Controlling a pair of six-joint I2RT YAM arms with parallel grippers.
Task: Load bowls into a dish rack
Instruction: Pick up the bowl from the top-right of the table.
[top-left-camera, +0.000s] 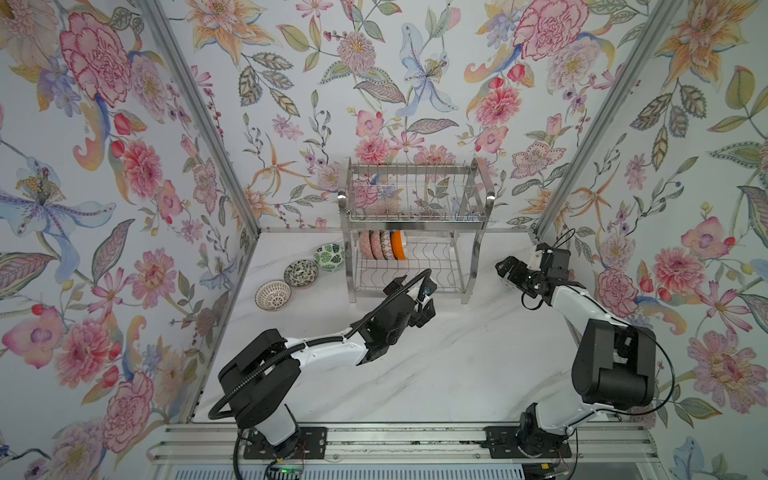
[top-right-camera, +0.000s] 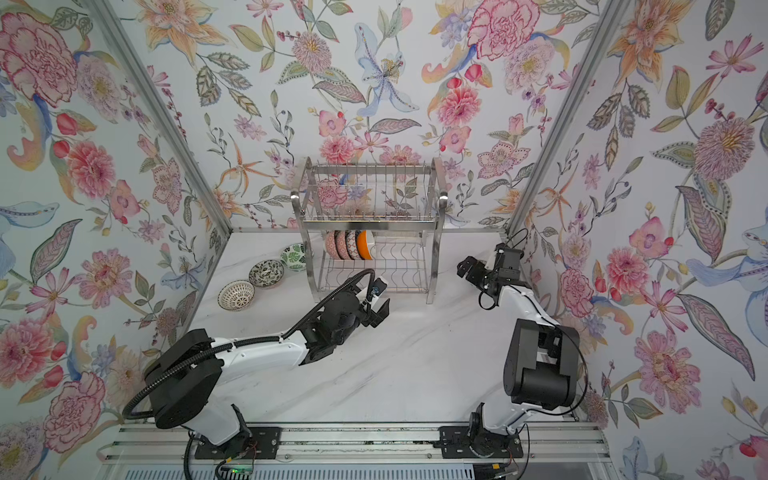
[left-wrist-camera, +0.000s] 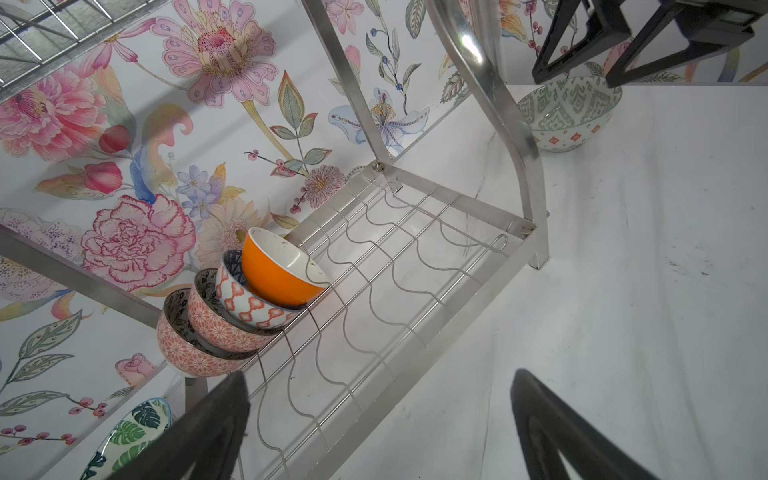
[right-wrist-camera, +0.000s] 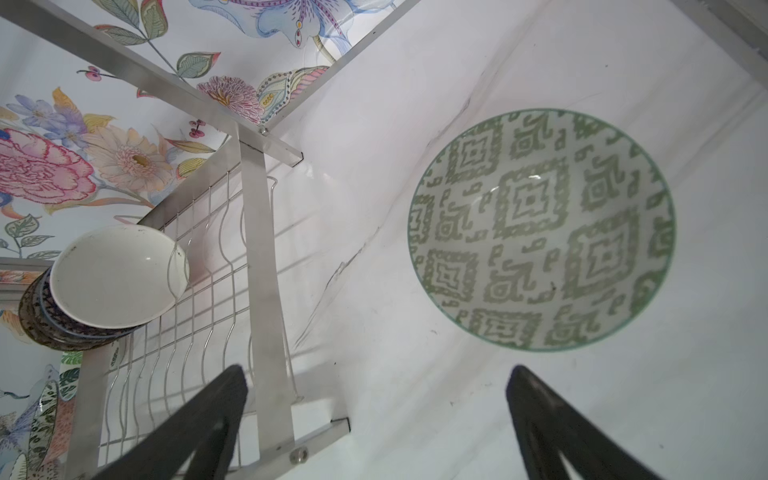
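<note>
A: Found the right gripper poised above the green-patterned bowl, jaws wide apart, nothing between them. Saw that bowl upright on the table, just beside a leg of the dish rack.

B: Looked risky. Could have slipped off that glossy curved rim with an off-centre pinch, or shoved the bowl into the steel leg.

A: Worried more about the lower shelf. Counted four bowls on edge there, nested at one end, with the orange bowl outermost. Might have toppled the whole row with a careless nudge while slotting another into the wavy wires.

B: And the left gripper?

A: Hung in front of the rack, jaws apart as well, empty. Spotted three more bowls on the table to the rack's left: the leaf bowl, the floral bowl, the lined bowl.

B: Judged them all small, round, glazed ceramic. Saw none on the upper tier.
</note>
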